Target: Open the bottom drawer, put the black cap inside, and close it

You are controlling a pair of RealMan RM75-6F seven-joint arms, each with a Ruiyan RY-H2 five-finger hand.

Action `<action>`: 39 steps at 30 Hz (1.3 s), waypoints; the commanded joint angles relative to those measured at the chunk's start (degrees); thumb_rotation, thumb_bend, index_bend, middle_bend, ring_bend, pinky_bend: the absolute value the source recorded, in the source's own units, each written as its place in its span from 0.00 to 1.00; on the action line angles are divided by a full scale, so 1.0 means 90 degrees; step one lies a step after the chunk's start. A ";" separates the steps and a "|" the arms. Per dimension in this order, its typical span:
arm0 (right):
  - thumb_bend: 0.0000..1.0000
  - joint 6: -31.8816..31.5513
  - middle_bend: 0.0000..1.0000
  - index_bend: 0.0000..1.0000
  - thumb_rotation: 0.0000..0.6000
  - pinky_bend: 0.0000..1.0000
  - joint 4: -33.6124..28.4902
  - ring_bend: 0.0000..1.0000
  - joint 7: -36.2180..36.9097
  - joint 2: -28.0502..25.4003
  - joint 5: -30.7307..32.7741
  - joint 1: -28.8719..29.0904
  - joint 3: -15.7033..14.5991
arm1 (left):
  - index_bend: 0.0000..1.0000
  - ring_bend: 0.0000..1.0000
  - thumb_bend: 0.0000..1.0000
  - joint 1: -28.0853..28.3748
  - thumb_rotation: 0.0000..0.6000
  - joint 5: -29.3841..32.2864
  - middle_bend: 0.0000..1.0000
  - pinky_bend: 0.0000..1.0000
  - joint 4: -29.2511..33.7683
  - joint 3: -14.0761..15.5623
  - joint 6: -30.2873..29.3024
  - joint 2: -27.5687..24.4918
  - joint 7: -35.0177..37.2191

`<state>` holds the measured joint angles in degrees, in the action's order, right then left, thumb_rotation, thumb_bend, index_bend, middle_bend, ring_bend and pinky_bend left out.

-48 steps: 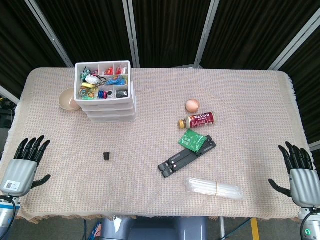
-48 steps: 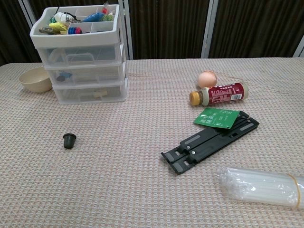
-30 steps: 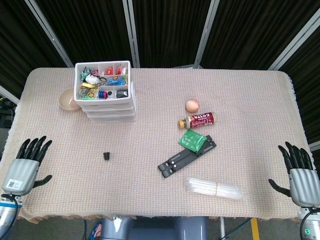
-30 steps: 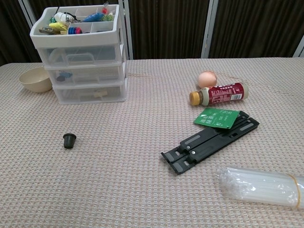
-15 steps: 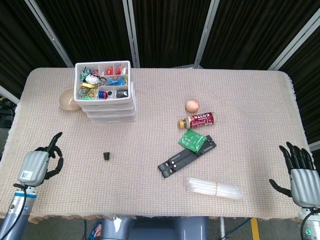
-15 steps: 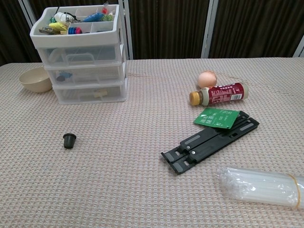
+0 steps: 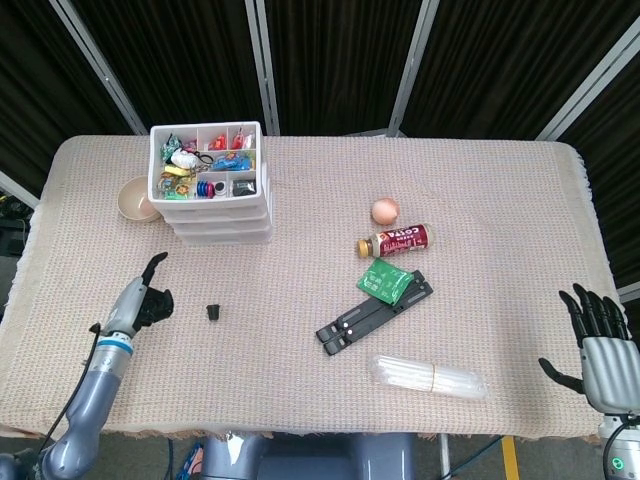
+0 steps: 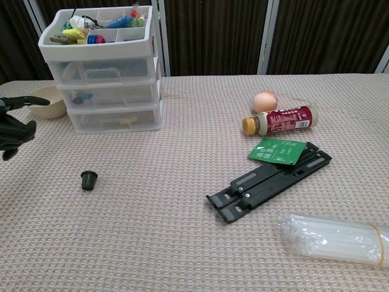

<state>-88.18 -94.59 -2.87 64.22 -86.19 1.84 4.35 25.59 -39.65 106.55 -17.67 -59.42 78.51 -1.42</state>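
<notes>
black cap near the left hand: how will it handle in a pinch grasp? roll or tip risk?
The black cap is tiny, so probably light and easily knocked by fingertips. It stands upright on textured cloth, so sliding seems unlikely. If tipped, its round shape may roll.

— What sits around the black folding stand?

— A green packet lies on its far end. Just beyond that lies a bottle on its side, and an egg past the bottle. A clear bag of straws lies on the stand's near side.

— Anything farther off?

— A beige bowl, well apart to the far left.
</notes>
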 commanded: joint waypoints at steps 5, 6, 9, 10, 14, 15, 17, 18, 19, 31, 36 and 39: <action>0.06 0.0037 0.00 0.08 1.00 0.00 0.0000 0.00 0.0118 -0.0045 0.0074 -0.0005 0.0017 | 0.00 0.86 0.74 0.1204 1.00 0.2023 0.93 0.73 -0.0821 -0.0666 0.0719 0.0872 -0.0160; 0.06 0.0045 0.00 0.08 1.00 0.00 -0.0006 0.00 0.0139 -0.0054 0.0088 -0.0005 0.0021 | 0.00 0.86 0.74 0.1316 1.00 0.2195 0.93 0.73 -0.0956 -0.0711 0.0757 0.0957 -0.0176; 0.07 0.0052 0.00 0.08 1.00 0.00 -0.0007 0.00 0.0165 -0.0067 0.0086 -0.0002 0.0022 | 0.00 0.86 0.74 0.1550 1.00 0.2521 0.93 0.72 -0.1235 -0.0777 0.0811 0.1161 -0.0220; 0.07 0.0052 0.00 0.08 1.00 0.00 -0.0001 0.00 0.0174 -0.0067 0.0081 -0.0001 0.0021 | 0.00 0.86 0.74 0.1635 1.00 0.2632 0.93 0.72 -0.1339 -0.0789 0.0812 0.1248 -0.0241; 0.06 0.0053 0.00 0.08 1.00 0.00 0.0004 0.00 0.0190 -0.0075 0.0099 -0.0005 0.0026 | 0.00 0.86 0.74 0.1850 1.00 0.2840 0.93 0.72 -0.1650 -0.0819 0.0794 0.1529 -0.0268; 0.07 0.0051 0.00 0.08 1.00 0.00 0.0005 0.00 0.0193 -0.0078 0.0101 -0.0008 0.0027 | 0.00 0.86 0.74 0.1881 1.00 0.2860 0.93 0.72 -0.1706 -0.0818 0.0791 0.1574 -0.0273; 0.07 0.0034 0.00 0.08 1.00 0.00 0.0007 0.00 0.0204 -0.0089 0.0104 -0.0016 0.0031 | 0.00 0.86 0.74 0.1957 1.00 0.2913 0.93 0.72 -0.1867 -0.0814 0.0780 0.1699 -0.0286; 0.07 0.0030 0.00 0.08 1.00 0.00 0.0005 0.00 0.0213 -0.0092 0.0105 -0.0019 0.0033 | 0.00 0.86 0.74 0.1983 1.00 0.2946 0.93 0.72 -0.1935 -0.0818 0.0773 0.1748 -0.0286; 0.07 0.0026 0.00 0.08 1.00 0.00 0.0003 0.00 0.0222 -0.0097 0.0108 -0.0021 0.0036 | 0.00 0.86 0.74 0.2019 1.00 0.3009 0.93 0.72 -0.2026 -0.0829 0.0777 0.1813 -0.0283; 0.07 -0.0007 0.00 0.08 1.00 0.00 -0.0008 0.00 0.0258 -0.0124 0.0110 -0.0049 0.0035 | 0.00 0.86 0.74 0.2272 1.00 0.3060 0.93 0.73 -0.2740 -0.0895 0.0804 0.2265 -0.0328; 0.07 -0.0007 0.00 0.08 1.00 0.00 -0.0017 0.00 0.0253 -0.0123 0.0116 -0.0050 0.0038 | 0.00 0.86 0.74 0.2366 1.00 0.3063 0.93 0.73 -0.3010 -0.0950 0.0865 0.2459 -0.0332; 0.06 -0.0006 0.00 0.08 1.00 0.00 -0.0013 0.00 0.0262 -0.0126 0.0136 -0.0053 0.0047 | 0.00 0.86 0.74 0.2404 1.00 0.3043 0.93 0.72 -0.3157 -0.0960 0.0890 0.2555 -0.0347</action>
<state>-88.24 -94.72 -0.52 63.09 -84.96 1.37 4.77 47.05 -12.17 78.52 -26.23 -51.53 101.19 -4.47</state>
